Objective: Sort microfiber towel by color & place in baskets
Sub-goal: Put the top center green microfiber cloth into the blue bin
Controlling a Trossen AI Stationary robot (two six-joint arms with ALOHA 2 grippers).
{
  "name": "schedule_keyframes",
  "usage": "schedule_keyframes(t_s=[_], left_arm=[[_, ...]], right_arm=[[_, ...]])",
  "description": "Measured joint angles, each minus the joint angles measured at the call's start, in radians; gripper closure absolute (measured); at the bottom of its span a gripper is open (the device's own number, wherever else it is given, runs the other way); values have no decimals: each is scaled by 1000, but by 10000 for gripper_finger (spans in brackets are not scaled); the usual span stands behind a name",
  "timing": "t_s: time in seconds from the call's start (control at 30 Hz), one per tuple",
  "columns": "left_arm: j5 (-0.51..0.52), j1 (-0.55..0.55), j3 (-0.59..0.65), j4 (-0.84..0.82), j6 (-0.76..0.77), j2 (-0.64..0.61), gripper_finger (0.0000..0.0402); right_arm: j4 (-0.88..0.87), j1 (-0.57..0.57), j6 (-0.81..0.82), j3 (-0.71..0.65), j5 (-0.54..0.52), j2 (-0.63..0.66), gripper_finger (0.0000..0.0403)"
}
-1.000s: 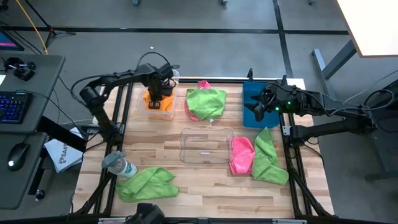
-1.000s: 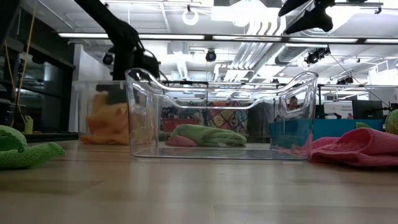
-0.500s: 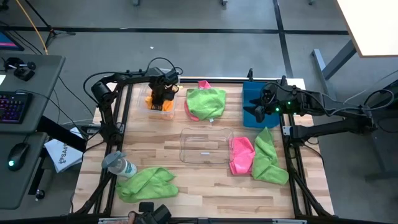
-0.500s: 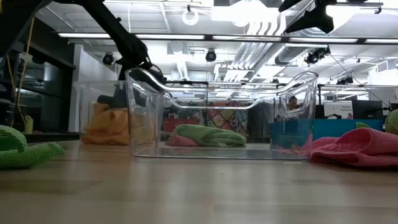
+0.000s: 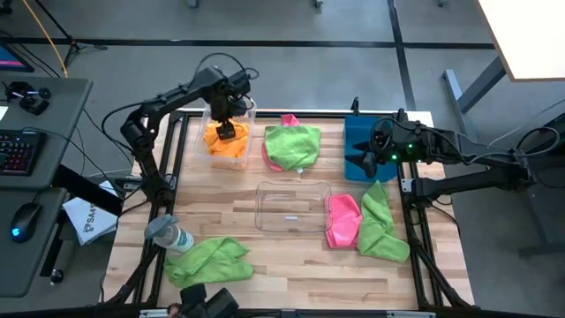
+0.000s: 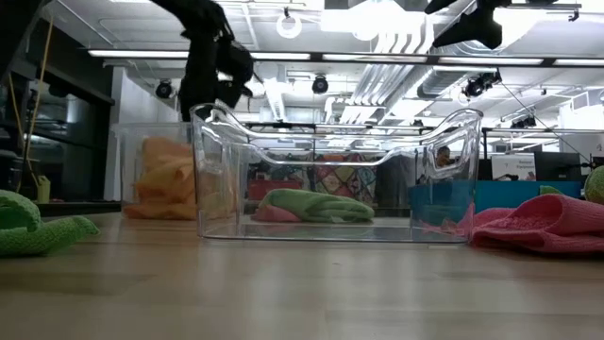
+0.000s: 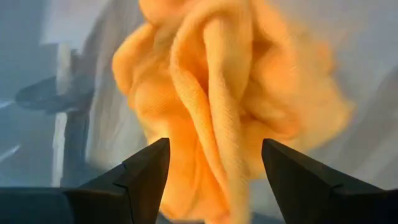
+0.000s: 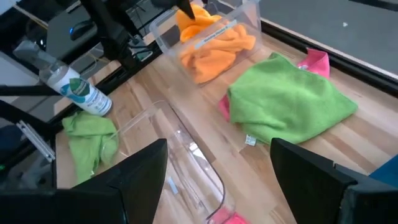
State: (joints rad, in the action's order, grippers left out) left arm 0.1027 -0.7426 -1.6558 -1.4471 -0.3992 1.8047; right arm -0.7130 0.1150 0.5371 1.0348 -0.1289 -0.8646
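An orange towel (image 5: 228,141) lies bunched in the clear basket (image 5: 205,150) at the table's far left. My left gripper (image 5: 227,128) hangs open just above it, and in the left wrist view the orange towel (image 7: 217,93) fills the space ahead of the spread fingers. My right gripper (image 5: 364,157) stands open over the blue basket (image 5: 357,132) at the far right. A green towel (image 5: 293,144) lies on a pink one at the far middle. A second clear basket (image 5: 291,205) sits mid-table, with a pink towel (image 5: 342,219) and a green towel (image 5: 381,221) to its right. Another green towel (image 5: 207,259) lies near left.
A clear plastic bottle (image 5: 168,234) stands at the table's left edge, next to the near-left green towel. A white printed bag (image 5: 88,219) sits off the table to the left. Bare wood shows along the near edge.
My left gripper went down into the far-left clear basket with the orange towel, opened and let it go, then rose clear. The towel now lies bunched in that basket.
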Motion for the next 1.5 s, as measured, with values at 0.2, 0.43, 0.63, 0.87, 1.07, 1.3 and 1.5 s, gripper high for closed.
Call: schedule_keyframes(t_s=[0.2,0.43,0.63,0.87,1.07,1.3,1.5], left_arm=[[-240,28,-27,169,340,-146,159],[-246,257,190,677,537,-427,171],[-61,457,363,986,710,-577,172],[26,517,380,1028,715,-670,172],[29,499,378,1041,635,-769,172],[29,442,378,1149,506,-887,172],[31,406,378,1159,421,-959,172]], right_arm=[[14,11,-40,-37,5,-106,124],[316,75,-110,-79,13,-380,124],[409,182,-21,6,77,-677,124],[397,226,62,173,39,-993,124],[282,216,90,331,-48,-1180,134],[50,137,-15,500,-117,-1195,358],[-109,66,-79,707,-212,-1042,354]])
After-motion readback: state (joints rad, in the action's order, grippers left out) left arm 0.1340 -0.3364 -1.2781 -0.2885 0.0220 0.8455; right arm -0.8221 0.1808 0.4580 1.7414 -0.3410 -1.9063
